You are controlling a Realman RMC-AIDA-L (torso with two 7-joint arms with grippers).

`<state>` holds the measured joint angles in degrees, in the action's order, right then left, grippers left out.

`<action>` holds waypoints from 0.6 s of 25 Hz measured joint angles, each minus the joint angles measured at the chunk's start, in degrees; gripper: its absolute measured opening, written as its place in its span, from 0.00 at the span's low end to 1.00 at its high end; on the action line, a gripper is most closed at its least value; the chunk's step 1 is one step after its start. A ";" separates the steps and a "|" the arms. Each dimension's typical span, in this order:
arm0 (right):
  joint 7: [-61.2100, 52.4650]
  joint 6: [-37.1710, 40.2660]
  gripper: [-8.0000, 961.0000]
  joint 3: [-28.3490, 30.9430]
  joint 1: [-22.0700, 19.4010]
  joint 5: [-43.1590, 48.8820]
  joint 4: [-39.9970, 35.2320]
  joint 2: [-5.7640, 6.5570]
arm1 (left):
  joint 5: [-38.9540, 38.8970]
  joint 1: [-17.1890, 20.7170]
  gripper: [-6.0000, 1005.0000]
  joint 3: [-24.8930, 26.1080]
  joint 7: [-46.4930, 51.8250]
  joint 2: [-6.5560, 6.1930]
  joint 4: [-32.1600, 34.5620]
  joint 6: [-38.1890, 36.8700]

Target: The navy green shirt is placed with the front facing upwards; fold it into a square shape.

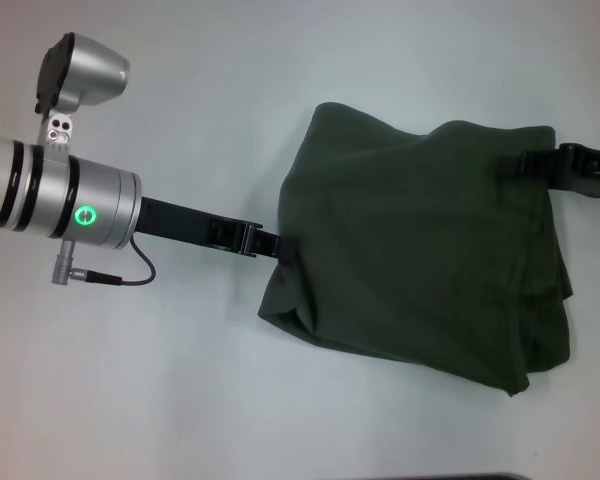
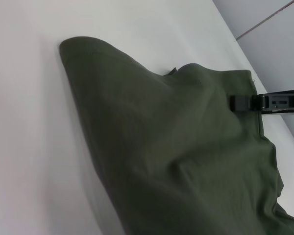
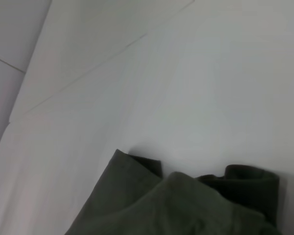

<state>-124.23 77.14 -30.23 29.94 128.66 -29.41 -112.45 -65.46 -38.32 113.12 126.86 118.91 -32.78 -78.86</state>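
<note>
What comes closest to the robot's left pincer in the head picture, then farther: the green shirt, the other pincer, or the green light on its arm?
1. Green shirt: touching the left pincer.
2. Green light: back along the left arm.
3. Right pincer: across the shirt, at its far edge.

The left arm, a silver cylindrical forearm banded with black rings and marked by a lit green ring, is extended from the left edge of the head view toward the centre. A grey camera housing is mounted on its wrist, and a thin dark cable is looped beneath. Its slim black left gripper (image 1: 265, 240) is slanted downward, with the fingertips closed on the near left edge of the dark olive-green cotton shirt (image 1: 430, 250). The black right gripper (image 1: 528, 163) is reached in from the right edge of the head view, its fingertips closing on the shirt's far right edge; the same gripper is seen in the left wrist view.
</note>
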 joint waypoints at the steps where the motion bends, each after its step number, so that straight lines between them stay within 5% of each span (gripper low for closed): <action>1: 0.03 -0.07 0.54 0.00 0.07 -0.01 0.01 -0.06 | 0.00 0.00 0.01 0.00 -0.01 0.00 0.00 0.00; 10: 0.13 -0.90 0.22 -0.01 2.00 -0.23 0.05 -0.14 | 0.33 1.32 0.01 1.90 -1.01 0.00 -0.04 -0.50; 15: 0.11 -1.72 0.18 -1.31 3.74 -0.12 0.49 -0.23 | 0.38 2.23 0.01 2.14 -1.52 -0.11 -0.11 -0.67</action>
<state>-124.12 75.41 -31.54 33.68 128.54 -28.92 -112.68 -65.09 -36.09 115.26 125.34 118.80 -32.89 -79.53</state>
